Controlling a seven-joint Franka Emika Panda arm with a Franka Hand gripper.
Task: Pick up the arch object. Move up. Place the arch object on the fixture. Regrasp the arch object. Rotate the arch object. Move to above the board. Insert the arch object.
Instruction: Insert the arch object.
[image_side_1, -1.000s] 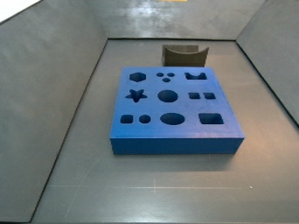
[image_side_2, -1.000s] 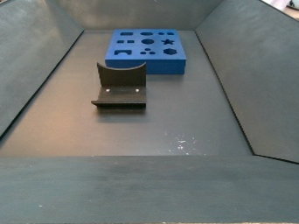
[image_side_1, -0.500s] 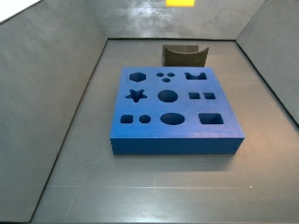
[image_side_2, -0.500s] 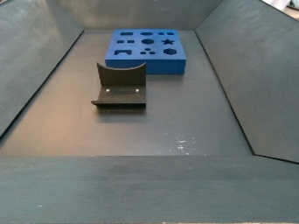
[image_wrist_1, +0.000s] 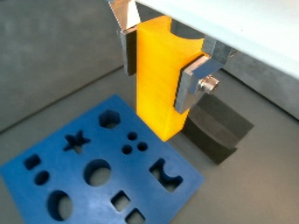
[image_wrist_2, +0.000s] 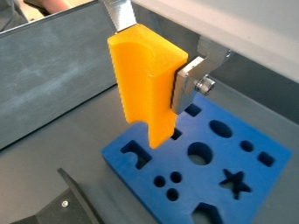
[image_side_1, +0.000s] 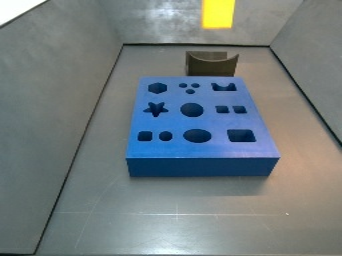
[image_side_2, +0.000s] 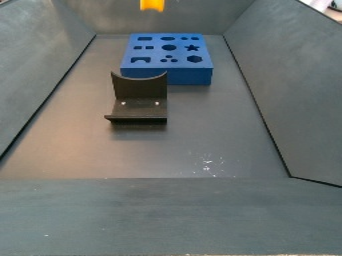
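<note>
Gripper is clamped on the arch object, held high in the air, at 12 o'clock in a side view. Fixture and board are empty, so pickup looks done; lining up and insertion remain.

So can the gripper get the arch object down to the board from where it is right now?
Probably yes. The gripper holds the arch object upright, high above the floor, with the board lying open below. Nothing shows between them, and the fixture stands off beside the board.
</note>
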